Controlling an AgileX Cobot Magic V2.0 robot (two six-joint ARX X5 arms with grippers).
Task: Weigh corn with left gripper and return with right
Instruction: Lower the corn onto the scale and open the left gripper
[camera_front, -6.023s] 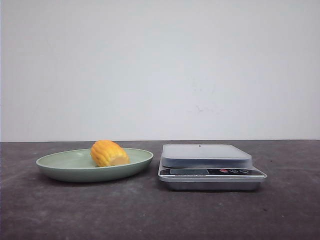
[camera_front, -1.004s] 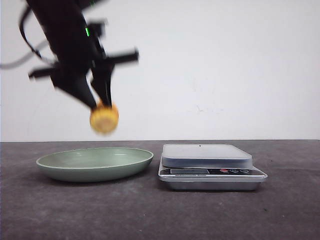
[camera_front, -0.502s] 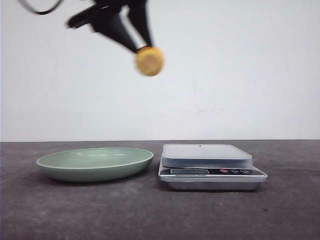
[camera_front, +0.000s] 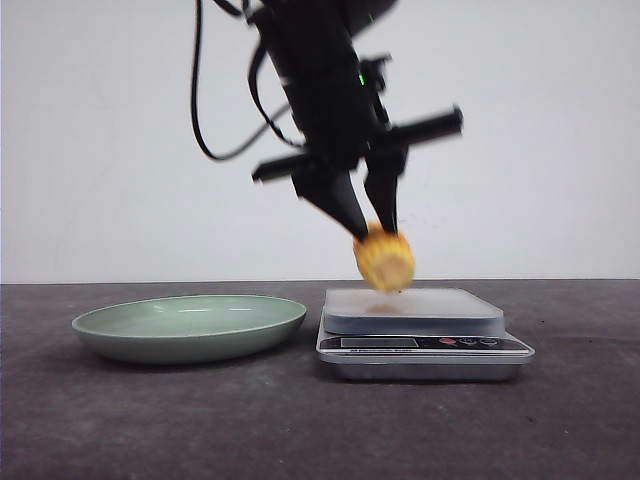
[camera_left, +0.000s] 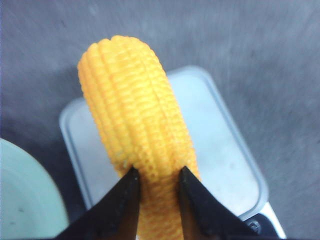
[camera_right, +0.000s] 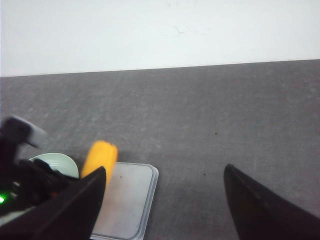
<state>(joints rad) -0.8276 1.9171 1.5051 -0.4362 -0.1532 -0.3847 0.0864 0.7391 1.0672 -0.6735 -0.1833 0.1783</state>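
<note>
Two dark fingers (camera_right: 75, 210) of the right gripper (camera_right: 165, 205) rise from the lower corners of the frame, spread wide apart with nothing between them. At lower left, the yellow-orange corn (camera_right: 99, 156) hangs over the far left corner of a pale grey scale platform (camera_right: 127, 200), with a blurred black arm (camera_right: 22, 175) and a sliver of green plate (camera_right: 57, 162) beside it. Dark grey tabletop (camera_right: 210, 115) fills the middle, meeting a white wall (camera_right: 160, 30) across the top.

Left hand (camera_front: 372, 222) with corn (camera_front: 385, 260) fills the air just over the scale (camera_front: 420, 330) platform, blocking approach from above there. Plate (camera_front: 190, 327) sits just beside the scale toward the desk's (camera_front: 300, 430) left edge. Front edge and right edge of desk open. Right hand (camera_right: 165, 200) fingers spread, well back.
</note>
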